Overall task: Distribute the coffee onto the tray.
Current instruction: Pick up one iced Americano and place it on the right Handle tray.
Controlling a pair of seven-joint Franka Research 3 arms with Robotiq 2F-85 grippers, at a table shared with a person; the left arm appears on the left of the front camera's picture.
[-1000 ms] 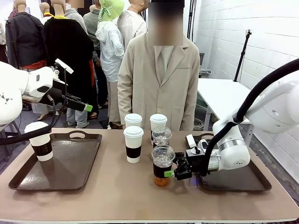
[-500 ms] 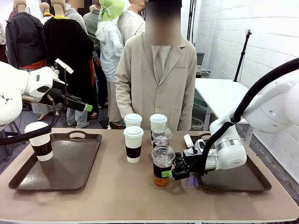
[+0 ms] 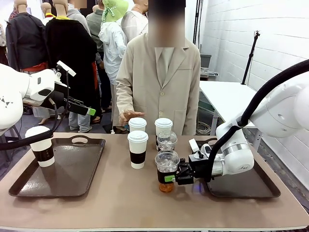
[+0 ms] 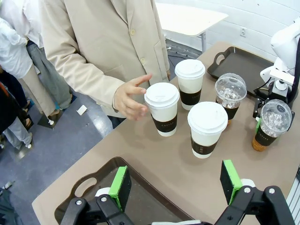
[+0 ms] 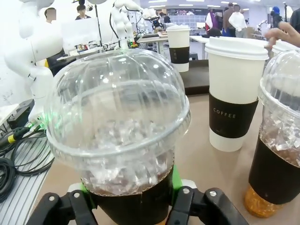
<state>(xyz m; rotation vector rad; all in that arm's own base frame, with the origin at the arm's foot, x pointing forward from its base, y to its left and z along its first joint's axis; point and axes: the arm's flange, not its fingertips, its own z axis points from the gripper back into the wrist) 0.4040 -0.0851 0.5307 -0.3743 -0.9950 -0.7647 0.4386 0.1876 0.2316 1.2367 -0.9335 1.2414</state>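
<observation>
Right here at my right gripper [image 5: 129,206]: a second ago the jaws stood wide beside the nearest iced cup [image 5: 119,126], and now they've closed in, green pads pressed to both sides of its dark lower half. So I have it gripped, I reckon. It looks to be standing on the table still, just left of the right tray [image 3: 251,188], which holds no cup yet. That means the grasp is done and the carry onto that tray is what's left for this one.

Just behind it, the second iced cup [image 3: 167,141] waits, dome lid on. Beside that, the front white cup [image 5: 238,93], and its brown sleeve reads "COFFEE" plain as day. The print on the other sleeves is too small for me to read.

Farther back, two more white cups [image 3: 137,124] stand side by side at the far edge. New there: the person's hand [image 3: 129,116] has come up, fingers spread, just beside the left one of those two, not touching it as far as I can tell.

Across the table, one white cup [image 3: 41,145] already sits on the left tray [image 3: 72,181]. My left gripper [image 4: 175,183] hangs above that tray's handle end, jaws spread wide, holding nothing.
</observation>
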